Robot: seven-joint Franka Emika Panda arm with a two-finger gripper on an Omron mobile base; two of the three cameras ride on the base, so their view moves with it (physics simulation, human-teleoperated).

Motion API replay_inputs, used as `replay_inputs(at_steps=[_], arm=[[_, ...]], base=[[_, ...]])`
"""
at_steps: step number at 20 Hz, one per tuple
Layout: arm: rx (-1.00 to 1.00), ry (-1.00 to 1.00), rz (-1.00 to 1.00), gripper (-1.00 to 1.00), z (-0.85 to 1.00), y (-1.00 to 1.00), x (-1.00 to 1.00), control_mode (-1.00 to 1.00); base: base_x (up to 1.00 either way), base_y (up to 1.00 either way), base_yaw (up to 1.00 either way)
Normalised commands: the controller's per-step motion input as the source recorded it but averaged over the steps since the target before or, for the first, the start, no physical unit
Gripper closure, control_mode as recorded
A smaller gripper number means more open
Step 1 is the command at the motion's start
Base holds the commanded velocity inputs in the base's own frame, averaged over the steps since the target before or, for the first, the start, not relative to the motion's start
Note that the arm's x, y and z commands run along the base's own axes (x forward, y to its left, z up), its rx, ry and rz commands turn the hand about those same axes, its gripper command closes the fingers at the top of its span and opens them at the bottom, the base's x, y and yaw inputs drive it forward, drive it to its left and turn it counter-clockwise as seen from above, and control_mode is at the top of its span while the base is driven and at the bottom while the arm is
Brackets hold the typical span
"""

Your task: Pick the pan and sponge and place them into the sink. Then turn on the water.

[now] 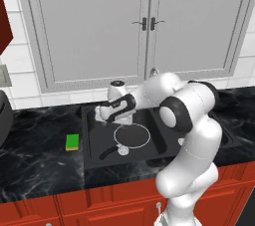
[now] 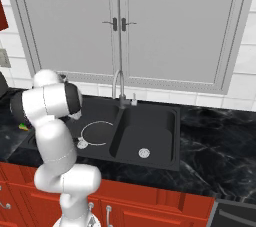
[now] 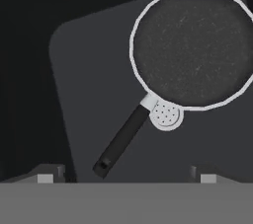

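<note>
— Where do we stand?

— The pan (image 1: 132, 136) lies flat in the left basin of the sink (image 1: 92, 140), handle toward the drain. My claw (image 3: 126, 178) hangs above it, spread wide and holding nothing.

— And the sponge?

— The sponge (image 1: 72, 142) sits on the surface (image 1: 35, 145) just left of the sink. I'd say that goes next, then the faucet (image 2: 119, 87), which looks dry.

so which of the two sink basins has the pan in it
The left basin, the one the arm is over: the pan lies flat on its floor, partly covering its drain. The right basin holds nothing but its bare silver drain.
</note>
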Motion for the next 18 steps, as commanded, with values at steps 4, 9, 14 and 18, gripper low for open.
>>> replay_inputs(at_steps=[4, 9, 14, 18], arm=[[0.03, 0.00, 0.18, -1.00, 0.69, 0.00, -0.04, -1.00], [0.07, 0.00, 0.19, -1.00, 0.36, 0.11, -0.17, -1.00], [0.04, 0.00, 0.19, -1.00, 0.04, 0.23, -0.24, -1.00], [0.01, 0.00, 0.16, -1.00, 0.00, 0.33, -0.29, -1.00]], base=[[0.00, 0.00, 0.00], [0.00, 0.00, 0.00], [0.00, 0.00, 0.00], [0.00, 0.00, 0.00]])
